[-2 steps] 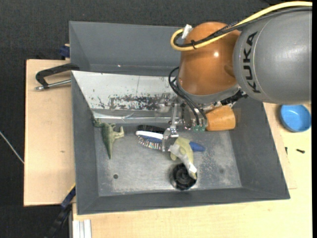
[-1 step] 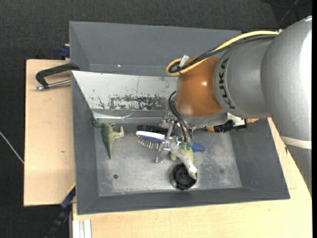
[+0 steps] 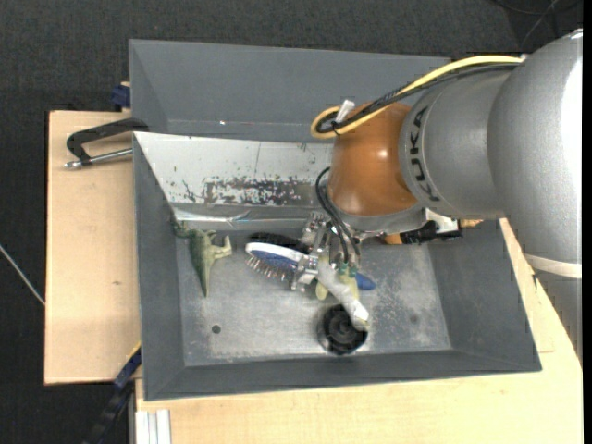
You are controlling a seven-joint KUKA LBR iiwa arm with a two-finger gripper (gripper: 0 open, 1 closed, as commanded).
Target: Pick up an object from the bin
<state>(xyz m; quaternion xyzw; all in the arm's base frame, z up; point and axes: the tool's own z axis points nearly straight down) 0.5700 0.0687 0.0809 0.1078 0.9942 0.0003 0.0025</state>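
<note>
– Several loose things lie on the floor of the bin (image 3: 157, 276) in the camera view. Which one is the gripper (image 3: 324, 259) at?
– It hangs low over the right end of the blue-and-white brush (image 3: 270, 255), mid-floor. A white piece (image 3: 346, 296) lies just beside it, toward the near wall. A black round thing (image 3: 339, 333) sits beyond that, close to the near wall. A green toy (image 3: 209, 252) lies well apart, at the left.
– Open or closed?
– I cannot tell; the orange cover (image 3: 370, 169) and the clutter under it mask that.
– So how would you do the pick well?
– My judgement: settle on the brush alone and close across its narrow body, not along it. Keep clear of the white piece so it is not dragged up too, then lift straight, away from the walls.
– Any writing?
– Yes, on the arm (image 3: 518, 146): dark letters (image 3: 418, 155) run up its grey shell and read KUKA. Nothing on the things in the bin is legible.
</note>
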